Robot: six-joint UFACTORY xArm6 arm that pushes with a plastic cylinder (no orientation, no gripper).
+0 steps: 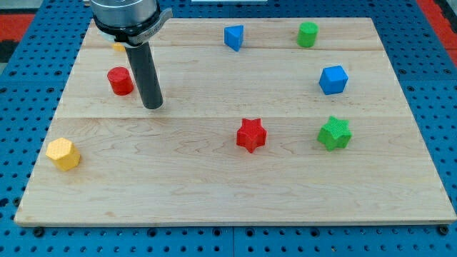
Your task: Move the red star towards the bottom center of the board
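The small red star-shaped block (pixel 250 135) sits a little to the view's right of the middle of the pale wooden tabletop (pixel 214 200), with bare wood between it and the bottom edge. There is no hand on this arm to be open or closed, only a straight dark rod, and it has hold of nothing; my tip (pixel 153 106) rests on the wood well to the view's left of the red star and somewhat above it, touching no block. Just to the left of the tip stands a red cylinder block (pixel 121 81), close but apart from it. To the right of the red star, with a clear gap, is a green star-shaped block (pixel 334 133); a blue cube (pixel 333 79) lies up and to the right of the star. To do this well, I would bring the tip round to the star's upper side, slightly to its right, without clipping the red cylinder, then push down and a touch leftward through the star's middle so it slides straight rather than spinning off a point. A yellow hexagonal block (pixel 63 153) far to the star's left is out of that path.
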